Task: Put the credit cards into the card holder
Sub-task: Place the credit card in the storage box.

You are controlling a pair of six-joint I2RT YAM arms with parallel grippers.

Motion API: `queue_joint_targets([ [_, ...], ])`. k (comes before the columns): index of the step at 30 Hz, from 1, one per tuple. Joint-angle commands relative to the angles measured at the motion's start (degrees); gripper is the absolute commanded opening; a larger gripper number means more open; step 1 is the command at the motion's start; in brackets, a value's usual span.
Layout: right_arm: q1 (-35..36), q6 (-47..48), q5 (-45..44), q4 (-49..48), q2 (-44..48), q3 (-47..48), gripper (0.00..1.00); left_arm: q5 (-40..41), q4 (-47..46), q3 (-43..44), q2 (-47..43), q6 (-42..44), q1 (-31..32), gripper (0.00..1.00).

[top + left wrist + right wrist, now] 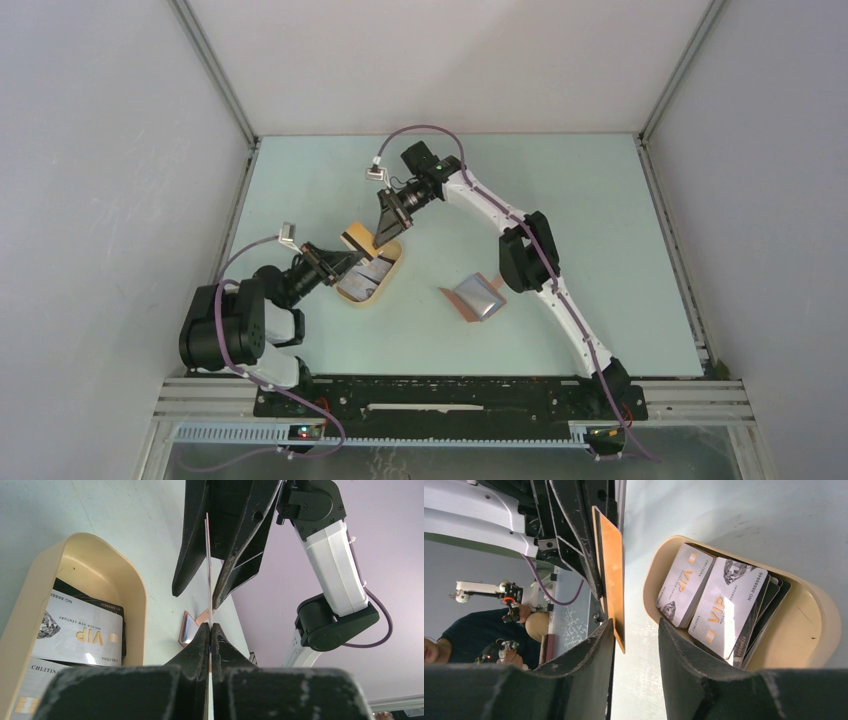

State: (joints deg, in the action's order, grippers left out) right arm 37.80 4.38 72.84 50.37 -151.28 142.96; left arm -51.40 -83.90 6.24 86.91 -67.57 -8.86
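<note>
Orange card (pixel 610 575) — between left fingers (pixel 196 647)

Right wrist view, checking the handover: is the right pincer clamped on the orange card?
No, the right pincer stands open, with a clear gap beside the orange card.

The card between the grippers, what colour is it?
The card is orange; right wrist view shows it best.

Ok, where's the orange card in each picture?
Top view: orange card left of centre, at the tan tray's upper edge.
Left wrist: orange card edge-on, a thin line up the middle; tan tray at left.
Right wrist: orange card upper middle, left of the tan tray.
Shared landmark: the tan tray.
</note>
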Motion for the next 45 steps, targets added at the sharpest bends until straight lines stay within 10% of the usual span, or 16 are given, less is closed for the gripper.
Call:
queue_joint_targets([
  [1,0.8,4.8,-2.8,3.5,4.1,2.6,0.43,-0.5,-3.1,1.8,-0.1,-0.2,0.1,0.0],
  [20,1.1,4.6,-3.0,4.0,5.3,3.4,0.0,0.7,-3.2,2.0,2.5,-0.4,-0.2,0.01],
  [45,-1.8,-9.8,8.8,-8.7,4.1,-2.1,0.0,-0.8,-3.1,0.9,-0.6,1.2,-0.7,0.43],
])
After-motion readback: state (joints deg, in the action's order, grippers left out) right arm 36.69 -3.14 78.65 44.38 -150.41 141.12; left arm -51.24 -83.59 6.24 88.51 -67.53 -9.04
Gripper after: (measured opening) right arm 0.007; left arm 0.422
